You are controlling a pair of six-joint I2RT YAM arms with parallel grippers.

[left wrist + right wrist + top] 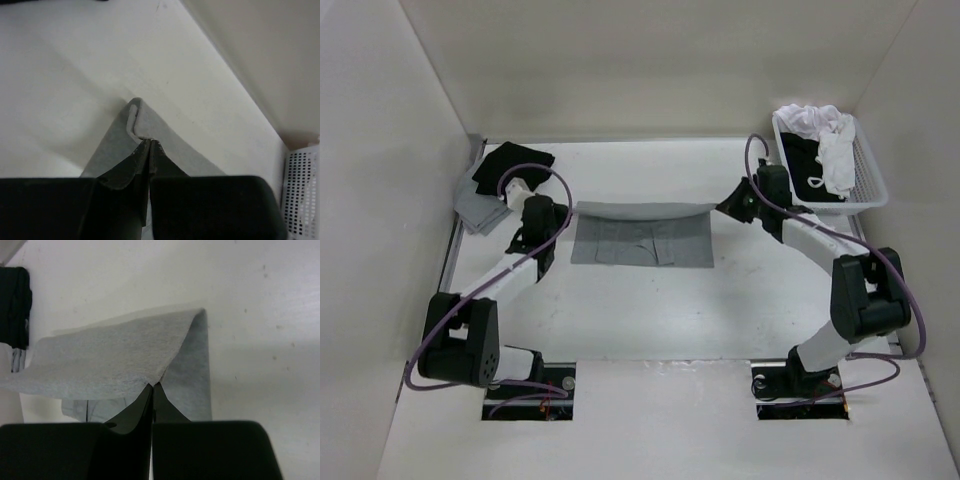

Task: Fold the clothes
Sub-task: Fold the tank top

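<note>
The left pincer is closed tight, its two fingertips pressed together on a corner of the grey tank top. In the left wrist view a small fold of the knit is pinched right at the tips of the left pincer, and the cloth falls away beneath it. The right pincer is likewise fully closed on the opposite corner. The right wrist view shows the right pincer with the fabric spreading out from its tips as a raised sheet. Between the two pincers the gripped edge hangs as a slightly sagging band above the white table. The rest of the top lies flat just nearer the arm bases. At the far right stands a white mesh basket holding white clothes. At the far left lie a black garment and a grey folded piece.
</note>
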